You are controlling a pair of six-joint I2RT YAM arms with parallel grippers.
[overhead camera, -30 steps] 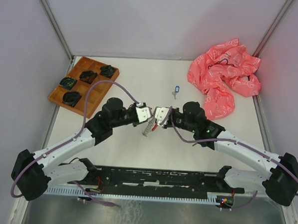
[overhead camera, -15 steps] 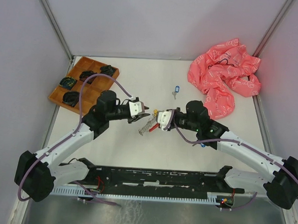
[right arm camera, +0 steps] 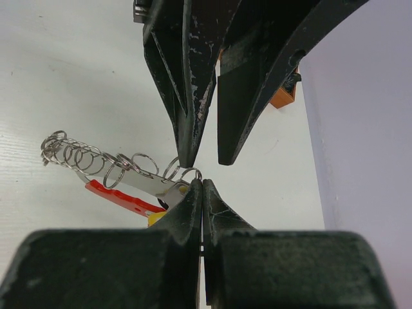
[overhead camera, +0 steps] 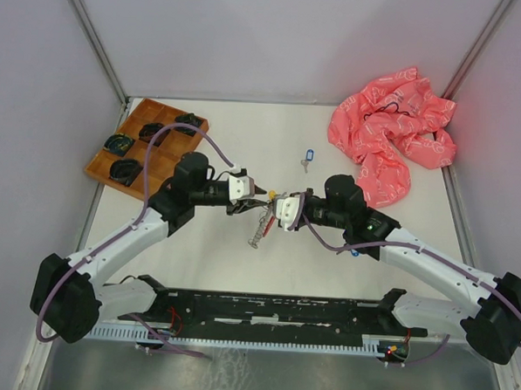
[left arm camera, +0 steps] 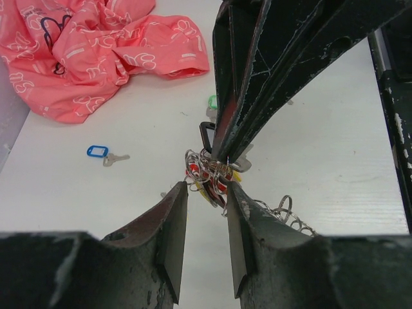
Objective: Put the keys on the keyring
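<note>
The keyring (overhead camera: 261, 219), a cluster of silver rings and chain with a red piece and a yellow tag, hangs from my right gripper (overhead camera: 274, 206). In the right wrist view my right gripper (right arm camera: 202, 182) is shut on one ring of the keyring (right arm camera: 122, 168). My left gripper (overhead camera: 254, 197) faces it, open, its tips just at the cluster. In the left wrist view the left gripper (left arm camera: 207, 185) is open and empty just short of the keyring (left arm camera: 209, 172). A key with a blue tag (overhead camera: 308, 156) lies on the table beyond; it also shows in the left wrist view (left arm camera: 98, 151). A green tag (left arm camera: 212, 102) shows partly behind the right fingers.
A crumpled pink cloth (overhead camera: 390, 136) lies at the back right. A wooden tray (overhead camera: 138, 167) with dark coiled items sits at the back left. Grey walls enclose the white table (overhead camera: 214, 254).
My left gripper stayed open, close to the keyring. The keyring still hangs from the right gripper, its chain dangling lower.
</note>
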